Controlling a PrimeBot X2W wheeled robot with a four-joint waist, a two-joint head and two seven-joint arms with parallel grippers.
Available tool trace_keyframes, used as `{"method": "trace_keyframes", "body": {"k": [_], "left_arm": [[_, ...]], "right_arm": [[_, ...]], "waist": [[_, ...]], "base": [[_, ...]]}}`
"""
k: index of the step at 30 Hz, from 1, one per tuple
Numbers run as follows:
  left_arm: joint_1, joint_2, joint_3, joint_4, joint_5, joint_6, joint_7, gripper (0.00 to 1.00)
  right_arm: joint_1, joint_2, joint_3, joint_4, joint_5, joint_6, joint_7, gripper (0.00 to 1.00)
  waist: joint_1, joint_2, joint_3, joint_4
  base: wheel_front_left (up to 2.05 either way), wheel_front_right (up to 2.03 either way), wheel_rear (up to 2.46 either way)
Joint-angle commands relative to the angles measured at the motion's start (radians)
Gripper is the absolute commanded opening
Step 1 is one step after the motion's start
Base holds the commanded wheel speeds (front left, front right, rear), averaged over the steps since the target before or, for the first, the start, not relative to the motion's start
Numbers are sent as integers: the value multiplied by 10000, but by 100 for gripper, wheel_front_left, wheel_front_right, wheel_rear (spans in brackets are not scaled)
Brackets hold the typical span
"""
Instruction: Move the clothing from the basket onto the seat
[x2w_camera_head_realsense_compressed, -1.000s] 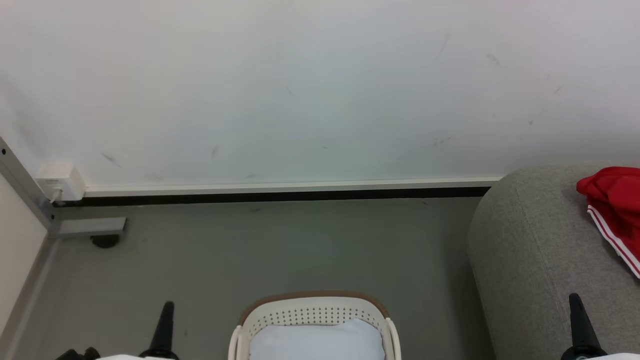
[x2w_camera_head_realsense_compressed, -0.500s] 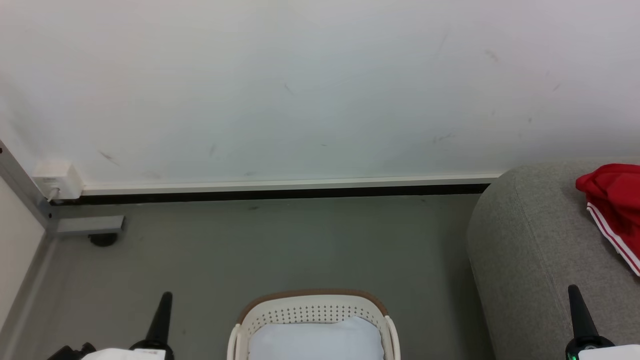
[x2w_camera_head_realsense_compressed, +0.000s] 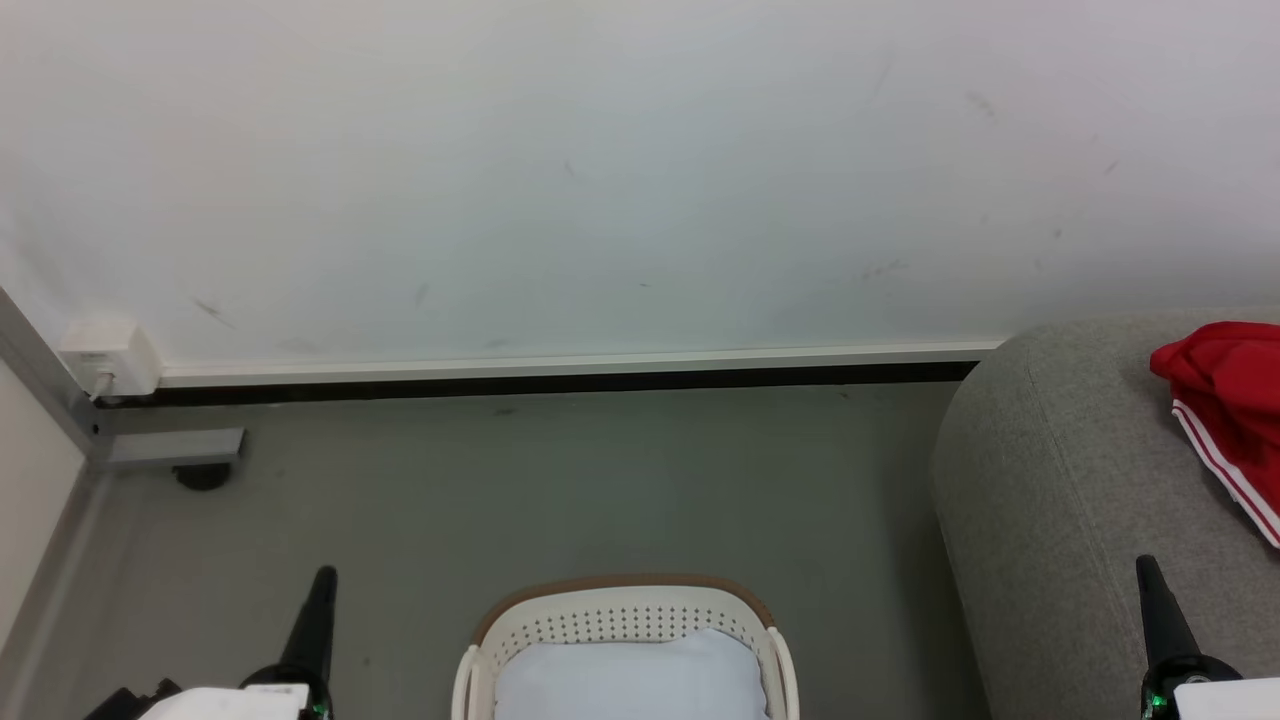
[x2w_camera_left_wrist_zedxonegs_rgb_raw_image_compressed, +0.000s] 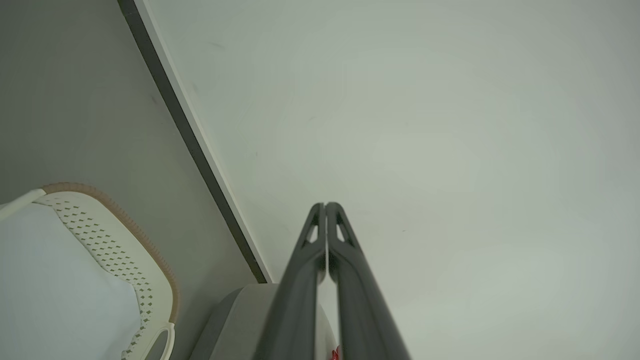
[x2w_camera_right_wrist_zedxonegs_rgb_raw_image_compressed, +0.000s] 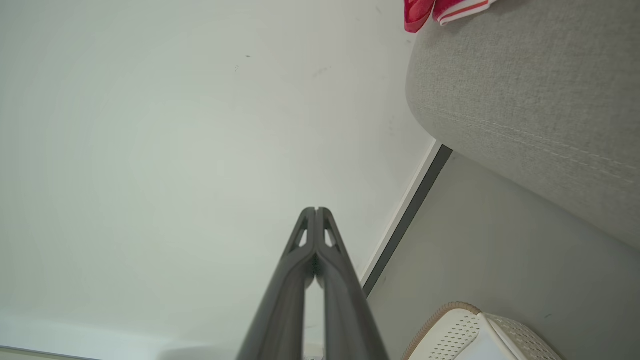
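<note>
Red clothing (x2w_camera_head_realsense_compressed: 1230, 400) with white stripes lies on the grey seat (x2w_camera_head_realsense_compressed: 1060, 500) at the right edge of the head view; it appears again as the clothing (x2w_camera_right_wrist_zedxonegs_rgb_raw_image_compressed: 440, 10) on the seat (x2w_camera_right_wrist_zedxonegs_rgb_raw_image_compressed: 525, 90) in the right wrist view. The cream basket (x2w_camera_head_realsense_compressed: 620, 610) with its brown rim sits on the floor at bottom centre and holds a pale blue-white pad (x2w_camera_head_realsense_compressed: 630, 680); the basket (x2w_camera_left_wrist_zedxonegs_rgb_raw_image_compressed: 125, 250) also appears in the left wrist view. My left gripper (x2w_camera_head_realsense_compressed: 322, 580) is shut and stands left of the basket. My right gripper (x2w_camera_head_realsense_compressed: 1146, 570) is shut in front of the seat. Both hold nothing.
A white wall (x2w_camera_head_realsense_compressed: 600, 180) with a baseboard (x2w_camera_head_realsense_compressed: 560, 375) runs behind the grey floor (x2w_camera_head_realsense_compressed: 560, 490). A white socket box (x2w_camera_head_realsense_compressed: 105, 355) and a grey metal post (x2w_camera_head_realsense_compressed: 40, 370) with a foot stand at the left.
The scene has slid slightly upward in the head view, so the camera has moved. Both shut grippers reach a little higher in the picture. The clothing and basket lie as before.
</note>
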Motion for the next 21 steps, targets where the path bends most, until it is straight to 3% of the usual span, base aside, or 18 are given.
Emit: {"method": "trace_keyframes", "body": {"k": [1, 21], "left_arm": [[-162, 31, 65, -77, -280, -51, 84, 0], [-335, 20, 248, -146, -1678, -164, 439, 0]], "right_arm": [[-188, -103, -42, -84, 300, -16, 80, 0], [-385, -109, -72, -75, 1830, -19, 437, 0]], "waist": [[0, 0, 9, -5], [0, 0, 109, -58]], "base": [[0, 0, 0], [0, 0, 0]]}}
